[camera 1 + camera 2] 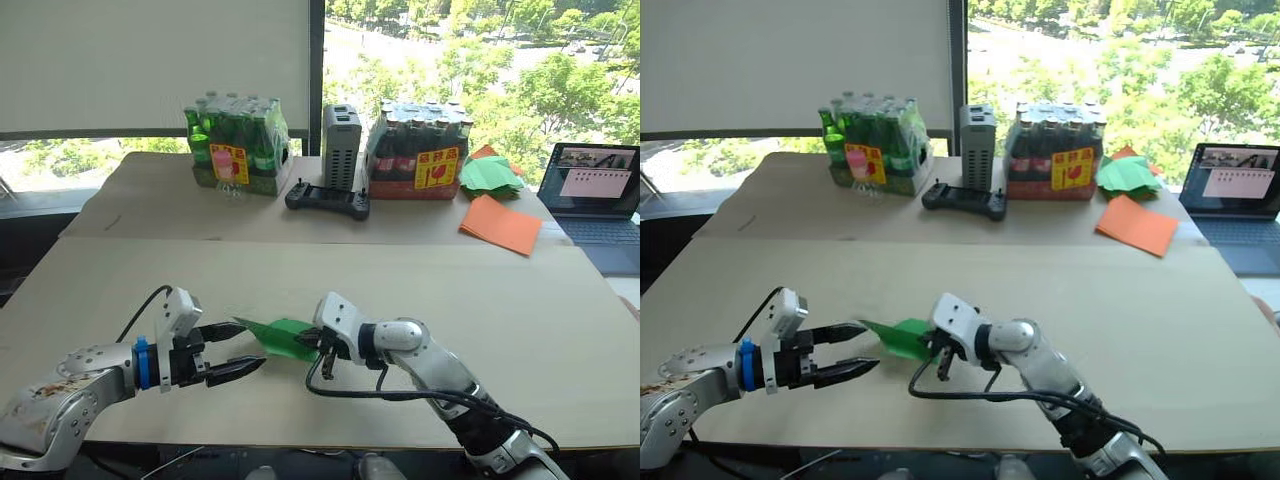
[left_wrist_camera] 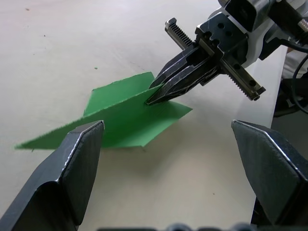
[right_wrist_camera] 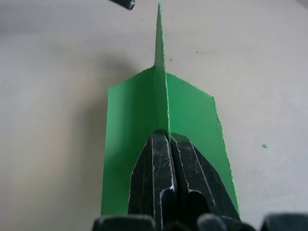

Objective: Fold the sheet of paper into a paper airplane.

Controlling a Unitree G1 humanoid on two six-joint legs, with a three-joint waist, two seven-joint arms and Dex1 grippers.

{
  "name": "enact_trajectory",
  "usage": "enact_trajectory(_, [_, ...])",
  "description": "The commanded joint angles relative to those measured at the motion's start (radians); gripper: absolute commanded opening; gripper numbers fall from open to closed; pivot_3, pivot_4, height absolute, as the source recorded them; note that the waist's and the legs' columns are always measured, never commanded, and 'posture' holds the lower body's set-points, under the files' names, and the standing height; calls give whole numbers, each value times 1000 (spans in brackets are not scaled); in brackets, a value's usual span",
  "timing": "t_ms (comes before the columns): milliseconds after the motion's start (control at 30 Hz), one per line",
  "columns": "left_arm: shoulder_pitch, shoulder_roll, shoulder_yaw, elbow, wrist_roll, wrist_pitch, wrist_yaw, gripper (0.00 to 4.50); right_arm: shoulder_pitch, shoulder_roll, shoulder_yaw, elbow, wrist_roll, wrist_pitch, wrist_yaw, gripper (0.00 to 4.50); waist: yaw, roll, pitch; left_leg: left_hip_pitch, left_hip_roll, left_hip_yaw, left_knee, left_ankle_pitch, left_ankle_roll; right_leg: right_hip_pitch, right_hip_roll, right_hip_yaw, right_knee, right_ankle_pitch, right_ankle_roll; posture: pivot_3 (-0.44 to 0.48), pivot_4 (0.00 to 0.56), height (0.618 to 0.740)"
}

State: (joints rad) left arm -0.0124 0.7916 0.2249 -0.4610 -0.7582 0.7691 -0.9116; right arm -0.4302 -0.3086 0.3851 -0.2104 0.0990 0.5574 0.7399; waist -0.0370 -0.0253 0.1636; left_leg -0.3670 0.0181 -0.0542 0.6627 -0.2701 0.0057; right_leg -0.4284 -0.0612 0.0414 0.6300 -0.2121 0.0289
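right claw (image 2: 155,97) pinching paper airplane (image 2: 126,115) | left claw (image 1: 240,349) spread apart

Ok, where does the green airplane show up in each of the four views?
Left eye: airplane low centre, between the grippers.
Right eye: airplane low, left of centre, on the table.
Left wrist: airplane mid-frame, past the open left fingers.
Right wrist: airplane centre, rising from the fingertips.
Shared landmark: the right gripper shut on its centre fold.
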Motion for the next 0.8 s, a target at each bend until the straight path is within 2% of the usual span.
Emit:
enact_trajectory(33, [-38,-8,12,-77,-29,-9,37,4500,5,-9,-163,-135,54,94,-80,36,1,0,0,0,0,0,0,0,0,0,0,0,0,0,0,0,150,740])
enact_trajectory(133, [-110,-44,-30,-106,-2,-32,96,4500,4,-56,-335,-168,45,195,-182,36,4,0,0,0,0,0,0,0,0,0,0,0,0,0,0,0,150,740])
enact_trajectory(300, [-208,-98,-124,-124,69,-76,144,4500,-23,-103,-579,-66,23,320,-368,36,17,0,0,0,-1,1,0,0,-1,1,0,1,-1,0,0,0,150,740])
enact_trajectory(467, [-233,-108,-188,-120,106,-103,136,4500,-17,-118,-659,26,6,374,-466,36,3,0,0,0,-1,1,0,0,0,1,1,2,0,0,0,0,150,740])
enact_trajectory(800, [-250,-110,-235,-118,127,-122,112,4500,-28,-126,-684,127,16,366,-524,36,-8,1,0,0,-1,2,0,0,0,1,0,2,0,0,1,0,150,740])
